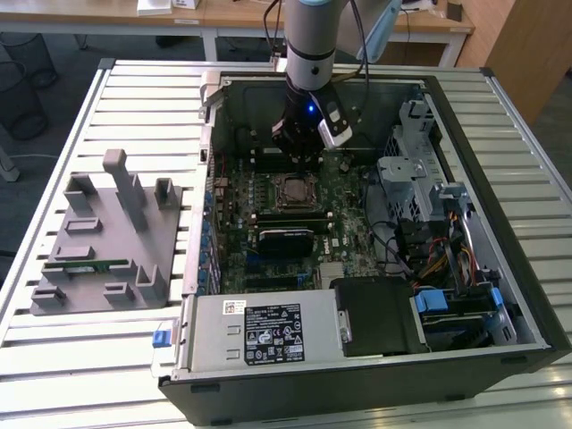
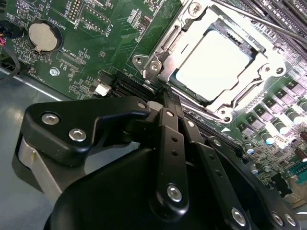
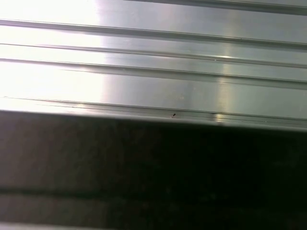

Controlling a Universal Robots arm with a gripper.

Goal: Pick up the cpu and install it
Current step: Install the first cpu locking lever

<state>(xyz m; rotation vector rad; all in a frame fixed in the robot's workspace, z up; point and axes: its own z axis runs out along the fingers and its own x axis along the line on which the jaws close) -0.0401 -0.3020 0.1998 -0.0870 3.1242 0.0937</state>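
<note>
Now your gripper (image 2: 165, 93) hovers beside the socket (image 2: 218, 60), fingers pressed together, cpu (image 2: 213, 62) seated inside it.

One cpu (image 2: 213, 64), one pincer (image 2: 169, 98)

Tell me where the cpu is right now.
The cpu sits in the motherboard's socket frame in the second wrist view; in the exterior view it lies mid-case, just below the gripper.

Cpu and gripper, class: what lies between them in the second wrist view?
Between the cpu and the gripper lies the socket's metal frame, in the second wrist view.
</note>
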